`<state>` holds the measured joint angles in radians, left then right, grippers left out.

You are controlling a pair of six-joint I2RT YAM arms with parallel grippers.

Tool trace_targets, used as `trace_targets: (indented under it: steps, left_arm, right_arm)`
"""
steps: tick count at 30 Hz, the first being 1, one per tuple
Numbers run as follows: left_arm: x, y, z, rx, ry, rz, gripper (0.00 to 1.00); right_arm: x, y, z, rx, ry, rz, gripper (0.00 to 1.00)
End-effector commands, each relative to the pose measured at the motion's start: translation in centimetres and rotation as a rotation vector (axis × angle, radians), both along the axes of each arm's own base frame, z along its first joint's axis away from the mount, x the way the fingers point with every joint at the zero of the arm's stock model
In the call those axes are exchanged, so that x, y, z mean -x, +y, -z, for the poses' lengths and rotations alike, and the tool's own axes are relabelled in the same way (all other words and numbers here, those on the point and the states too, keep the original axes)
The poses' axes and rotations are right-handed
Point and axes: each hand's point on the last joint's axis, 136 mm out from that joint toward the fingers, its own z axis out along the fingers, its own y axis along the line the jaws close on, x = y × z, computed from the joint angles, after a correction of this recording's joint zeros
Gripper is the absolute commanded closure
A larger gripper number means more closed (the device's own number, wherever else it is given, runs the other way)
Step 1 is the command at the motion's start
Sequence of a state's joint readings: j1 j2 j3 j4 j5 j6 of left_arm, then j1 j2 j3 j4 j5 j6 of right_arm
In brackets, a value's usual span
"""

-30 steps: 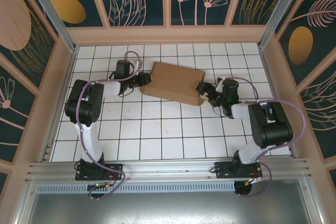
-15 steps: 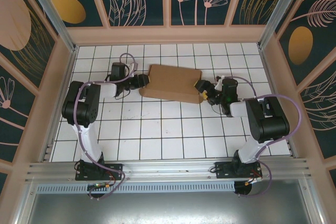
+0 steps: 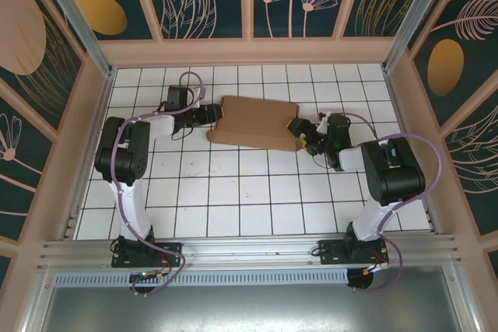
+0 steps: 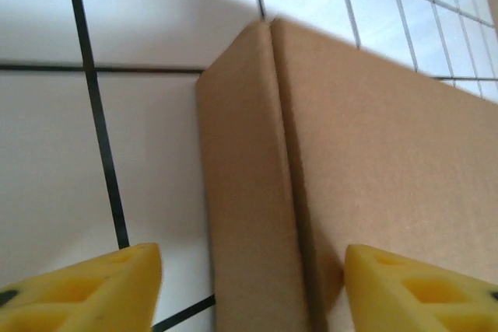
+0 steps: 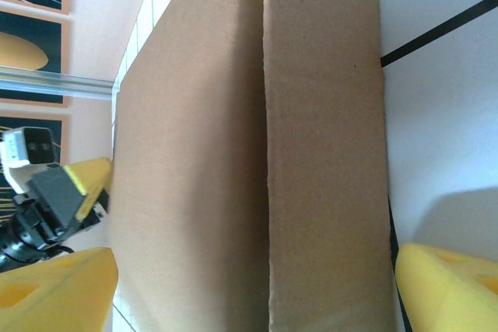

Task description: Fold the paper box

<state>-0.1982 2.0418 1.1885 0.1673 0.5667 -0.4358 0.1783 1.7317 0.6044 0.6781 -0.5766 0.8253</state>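
The paper box lies closed and flat on the tiled floor, a plain brown cardboard mailer. My left gripper is at its left end. In the left wrist view, the box's narrow end wall runs between the yellow fingertips, and the left gripper is open with gaps on both sides. My right gripper is at the box's right end. In the right wrist view it stands wide open, straddling the box's top and side wall. The left gripper shows beyond the far end.
White tiles with black lines cover the floor. A low pink wall bounds it at the back and sides, close behind the box. An aluminium rail runs along the near edge by both arm bases.
My left gripper has opened from nearly shut. The box has shifted slightly left and now lies straighter. Both grippers have followed it and stayed at its ends.
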Motion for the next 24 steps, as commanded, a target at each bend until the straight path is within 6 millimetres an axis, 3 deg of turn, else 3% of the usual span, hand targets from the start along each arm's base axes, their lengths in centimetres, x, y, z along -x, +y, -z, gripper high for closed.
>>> trace_targets:
  steps: [1, 4, 9, 11, 14, 18, 21, 24]
  left_arm:
    - [0.9, -0.6, 1.7, 0.019, 0.062, 0.050, 0.48]
    - [1.5, -0.4, 2.2, 0.037, 0.070, 0.046, 0.63]
    - [2.0, -1.1, 2.3, 0.158, 0.106, 0.064, 0.76]
    - [2.1, -1.6, 1.4, 0.255, 0.104, 0.083, 0.78]
    - [2.1, -1.4, 1.8, 0.228, 0.110, 0.090, 0.80]
    - [2.1, -1.1, 1.4, 0.254, 0.104, 0.110, 0.92]
    - [1.7, 0.0, 1.4, 0.284, 0.106, 0.088, 1.00]
    - [1.4, 1.0, 1.9, 0.287, 0.118, 0.064, 1.00]
  right_arm:
    - [-0.8, 0.4, -0.8, -0.006, -0.038, -0.015, 0.07]
    - [-0.8, 0.4, -1.0, -0.002, -0.043, -0.014, 0.07]
    - [-0.8, 0.6, -1.1, -0.004, -0.045, -0.029, 0.08]
    - [-0.8, 0.7, -1.4, -0.007, -0.054, -0.033, 0.07]
    - [-1.1, 0.7, -2.0, -0.014, -0.065, -0.035, 0.07]
    - [-1.3, 1.1, -2.5, -0.042, -0.071, -0.041, 0.07]
    - [-1.3, 1.0, -2.3, -0.042, -0.070, -0.036, 0.07]
    - [-1.3, 0.9, -2.1, -0.040, -0.063, -0.030, 0.07]
